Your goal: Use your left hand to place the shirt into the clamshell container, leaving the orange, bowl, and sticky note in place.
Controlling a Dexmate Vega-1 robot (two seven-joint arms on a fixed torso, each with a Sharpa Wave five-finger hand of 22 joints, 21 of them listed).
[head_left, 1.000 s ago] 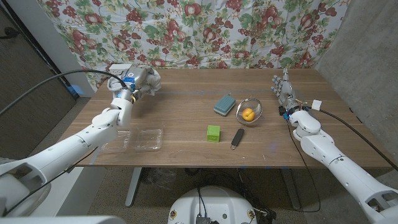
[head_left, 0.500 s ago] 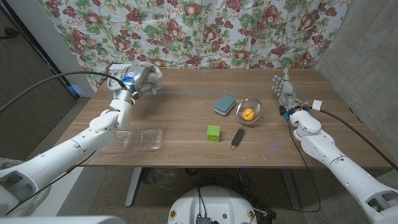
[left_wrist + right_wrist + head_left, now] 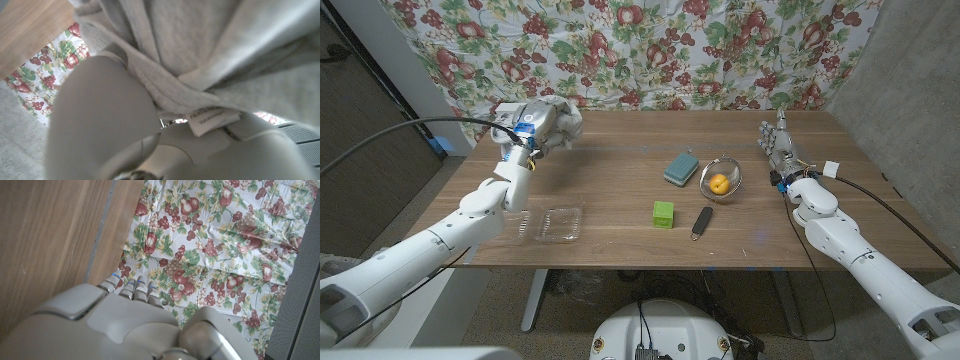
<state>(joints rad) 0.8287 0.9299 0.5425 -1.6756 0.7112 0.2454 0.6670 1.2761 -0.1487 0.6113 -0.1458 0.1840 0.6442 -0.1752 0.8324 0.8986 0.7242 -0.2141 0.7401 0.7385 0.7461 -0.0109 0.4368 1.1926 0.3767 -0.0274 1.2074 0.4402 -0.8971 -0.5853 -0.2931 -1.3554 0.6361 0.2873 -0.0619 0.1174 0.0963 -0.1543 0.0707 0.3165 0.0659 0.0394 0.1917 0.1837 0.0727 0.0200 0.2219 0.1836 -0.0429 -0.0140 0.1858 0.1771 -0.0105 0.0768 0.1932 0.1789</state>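
Lifted higher, left hand [image 3: 535, 127] fingers grip the shirt [image 3: 560, 121]

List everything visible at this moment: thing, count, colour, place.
shirt: one, light grey, bunched in the left hand at the table's far left corner
clamshell container: one, clear, near left edge
sticky note: one, green, near middle
sponge: one, teal, beside the bowl
bowl: one, wire mesh, right of centre
orange: one, in the bowl
dark tool: one, near the sticky note
left hand: grips shirt
right hand: at right edge, holds nothing
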